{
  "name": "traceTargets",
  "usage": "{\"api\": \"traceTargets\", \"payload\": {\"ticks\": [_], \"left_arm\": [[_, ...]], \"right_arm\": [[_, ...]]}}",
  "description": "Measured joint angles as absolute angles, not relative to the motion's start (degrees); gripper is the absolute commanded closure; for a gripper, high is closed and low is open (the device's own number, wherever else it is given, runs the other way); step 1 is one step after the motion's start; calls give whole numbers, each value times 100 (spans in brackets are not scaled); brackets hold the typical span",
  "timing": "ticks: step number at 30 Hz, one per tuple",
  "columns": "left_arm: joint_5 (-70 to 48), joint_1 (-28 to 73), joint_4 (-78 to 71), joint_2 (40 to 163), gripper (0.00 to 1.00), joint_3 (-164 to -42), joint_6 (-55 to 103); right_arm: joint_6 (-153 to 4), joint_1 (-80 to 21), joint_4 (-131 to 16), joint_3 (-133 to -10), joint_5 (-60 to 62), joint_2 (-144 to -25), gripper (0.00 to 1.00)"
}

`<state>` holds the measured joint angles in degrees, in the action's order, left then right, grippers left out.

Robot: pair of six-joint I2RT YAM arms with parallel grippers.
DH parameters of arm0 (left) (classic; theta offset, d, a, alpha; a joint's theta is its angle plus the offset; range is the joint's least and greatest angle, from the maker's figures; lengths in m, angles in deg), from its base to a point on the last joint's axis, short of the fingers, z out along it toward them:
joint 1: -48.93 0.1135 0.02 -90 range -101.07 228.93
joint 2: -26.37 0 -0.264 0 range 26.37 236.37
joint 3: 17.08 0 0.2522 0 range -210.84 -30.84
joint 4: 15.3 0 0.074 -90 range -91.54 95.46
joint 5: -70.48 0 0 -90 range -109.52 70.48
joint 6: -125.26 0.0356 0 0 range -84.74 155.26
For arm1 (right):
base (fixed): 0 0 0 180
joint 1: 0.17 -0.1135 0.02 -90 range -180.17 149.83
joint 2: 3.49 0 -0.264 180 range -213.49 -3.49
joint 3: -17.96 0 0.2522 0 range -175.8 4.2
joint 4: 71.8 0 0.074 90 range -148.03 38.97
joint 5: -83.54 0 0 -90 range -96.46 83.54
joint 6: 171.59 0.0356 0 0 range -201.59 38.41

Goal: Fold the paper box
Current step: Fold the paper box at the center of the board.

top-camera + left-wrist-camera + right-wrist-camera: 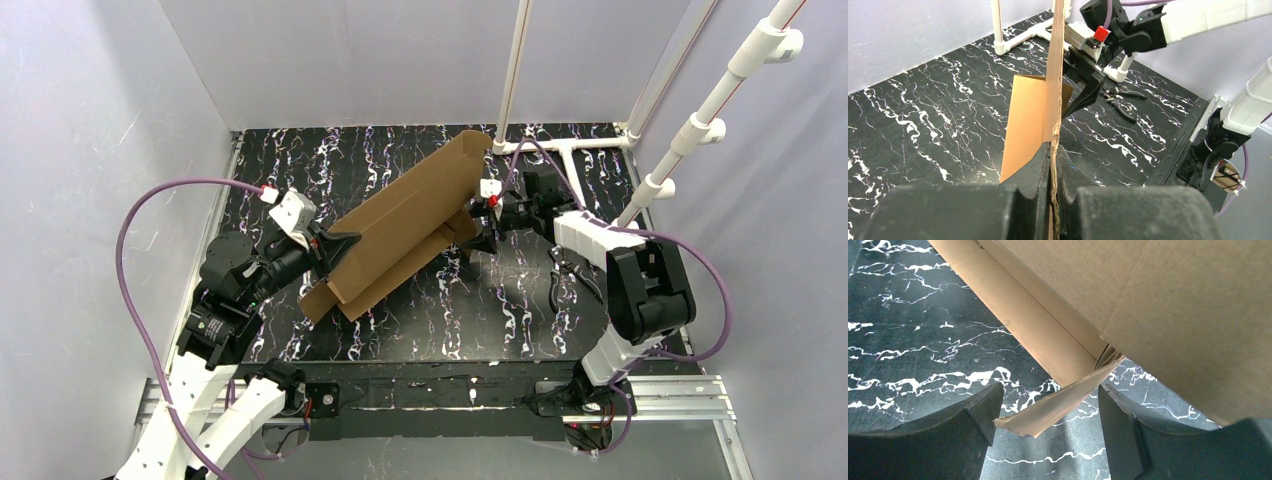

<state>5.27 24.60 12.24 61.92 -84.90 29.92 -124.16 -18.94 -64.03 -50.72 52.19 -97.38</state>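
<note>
The paper box (pixel 400 225) is a long brown cardboard piece held up on edge, slanting across the table from near left to far right. My left gripper (pixel 335 245) is shut on its near long edge; in the left wrist view the pads (pixel 1045 162) pinch the thin cardboard edge (pixel 1053 85). My right gripper (pixel 482 232) stands open at the box's far right end. In the right wrist view a small bent flap (pixel 1063 400) hangs loose between the spread fingers (pixel 983 412), touching neither, under the box's big panel (pixel 1158 300).
A pair of pliers (pixel 565 280) lies on the black marbled table (pixel 480 310) right of the box, also seen as pliers (pixel 1120 102). A white pipe frame (pixel 560 145) stands at the back right. White walls close the left and back sides.
</note>
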Motion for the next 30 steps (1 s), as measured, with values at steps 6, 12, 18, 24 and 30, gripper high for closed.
{"api": "traceTargets", "payload": {"ticks": [6,12,18,24,30], "left_arm": [[492,2460,1228,6238,100,-8501,3007],[435,2460,1246,6306,100,-8521,3029],[376,2460,1283,6400,100,-8532,3055],[350,2460,1346,6526,100,-8534,3075],[306,2462,1351,6564,100,-8534,3082]], "right_arm": [[-14562,-1632,-3700,-6300,5840,-10396,25],[-17819,-1411,99,-7944,6159,-11633,30],[-18713,-1396,1439,-8108,5971,-11790,42],[-15640,-1409,-1905,-7039,5272,-10750,59],[-12512,-1455,-5912,-5789,4784,-10520,72]]}}
